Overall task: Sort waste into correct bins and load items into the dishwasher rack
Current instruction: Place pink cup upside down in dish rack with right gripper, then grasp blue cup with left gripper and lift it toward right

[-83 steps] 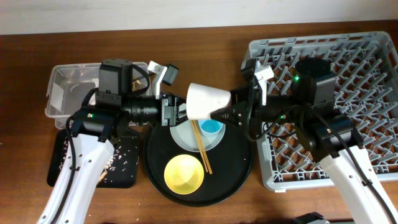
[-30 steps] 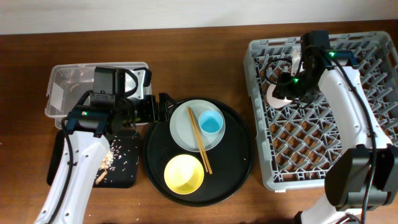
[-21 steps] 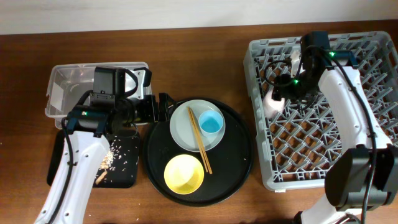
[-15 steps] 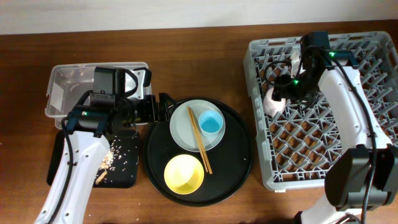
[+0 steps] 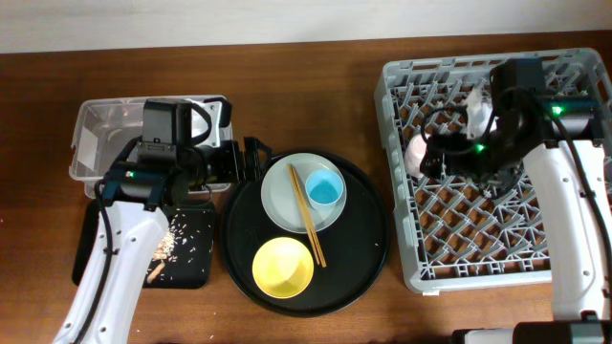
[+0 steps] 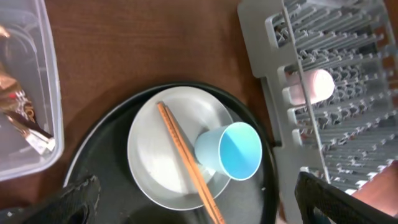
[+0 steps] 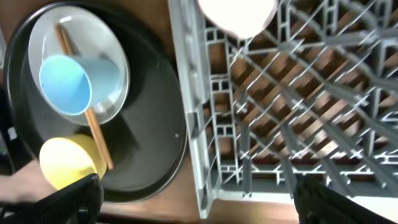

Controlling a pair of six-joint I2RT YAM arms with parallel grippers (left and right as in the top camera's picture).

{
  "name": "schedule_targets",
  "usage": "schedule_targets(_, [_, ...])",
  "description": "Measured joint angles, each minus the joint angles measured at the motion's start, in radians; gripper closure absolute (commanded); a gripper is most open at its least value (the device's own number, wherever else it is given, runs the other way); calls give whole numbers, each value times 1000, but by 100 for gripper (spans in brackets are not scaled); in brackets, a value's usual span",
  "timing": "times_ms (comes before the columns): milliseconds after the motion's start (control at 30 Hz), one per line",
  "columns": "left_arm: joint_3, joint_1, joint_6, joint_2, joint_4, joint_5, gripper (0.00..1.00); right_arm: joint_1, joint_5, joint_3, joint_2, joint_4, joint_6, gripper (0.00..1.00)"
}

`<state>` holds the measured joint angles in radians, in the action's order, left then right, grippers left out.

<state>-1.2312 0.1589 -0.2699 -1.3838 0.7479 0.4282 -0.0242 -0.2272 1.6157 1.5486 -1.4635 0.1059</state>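
Note:
The pink cup [image 5: 417, 153] stands upside down among the pegs at the left of the grey dishwasher rack [image 5: 574, 201]; the cup [image 7: 239, 12] also shows at the top of the right wrist view. My right gripper [image 5: 433, 159] hovers just right of it, open and empty. The grey-white plate [image 5: 285, 196] carries the blue cup [image 5: 326, 189] and the chopsticks [image 5: 308, 218]. The yellow bowl [image 5: 282, 266] sits in front of them. My left gripper [image 5: 252, 162] is open and empty at the plate's left edge.
Plate and bowl rest on a large round black tray [image 5: 368, 250]. The clear tub [image 5: 105, 124] stands at the back left with a gold wrapper [image 6: 15, 109] inside. The shallow black tray [image 5: 196, 272] in front of it holds rice-like scraps [image 5: 177, 241].
My right gripper has opened and let go of the pink cup, which now stands in the rack. The right arm has drawn back to the right. The left arm has also moved and is lower.

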Motion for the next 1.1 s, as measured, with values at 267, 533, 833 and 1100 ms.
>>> schedule_targets(267, [56, 226, -110, -59, -30, -89, 5, 0, -25, 0, 1, -11, 0, 1])
schedule_targets(533, [76, 432, -158, -253, -122, -227, 49, 0, -27, 0, 1, -22, 0, 0])
schedule_targets(833, [78, 434, -161, -312, -173, -333, 63, 0, -26, 0, 1, -26, 0, 0])
schedule_targets(1100, [78, 434, -164, -312, -175, -377, 76, 0, -26, 0, 1, -27, 0, 1])
